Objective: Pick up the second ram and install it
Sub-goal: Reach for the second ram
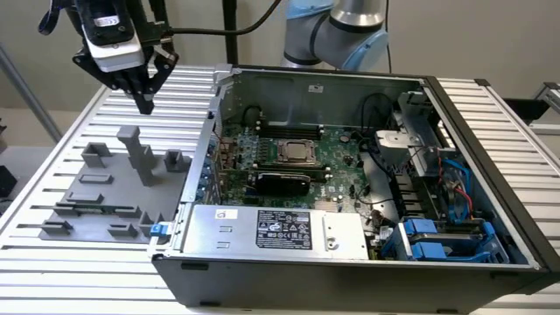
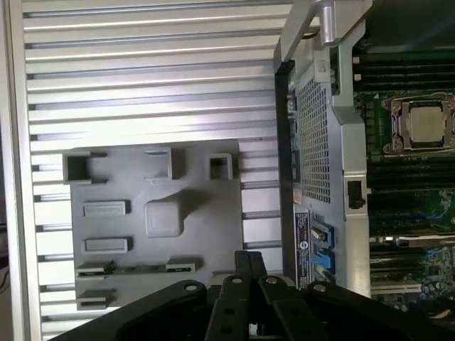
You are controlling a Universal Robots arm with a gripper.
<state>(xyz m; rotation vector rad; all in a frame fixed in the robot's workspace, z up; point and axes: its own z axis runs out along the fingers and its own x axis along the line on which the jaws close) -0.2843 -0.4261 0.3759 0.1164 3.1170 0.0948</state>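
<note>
Gripper (image 1: 143, 105) hung high over the flat grey plastic fixture plate (image 1: 118, 197), fingers pinched together and holding nothing. My read: it was still moving sideways above the plate. The second ram (image 1: 92, 209), a thin green circuit-board stick, stood on edge between low grey holder blocks (image 1: 57, 209), probably to keep its top edge graspable. The plate lay on the ribbed aluminium bench (image 1: 52, 275), just beside the open black steel PC case (image 1: 350, 282).
</note>
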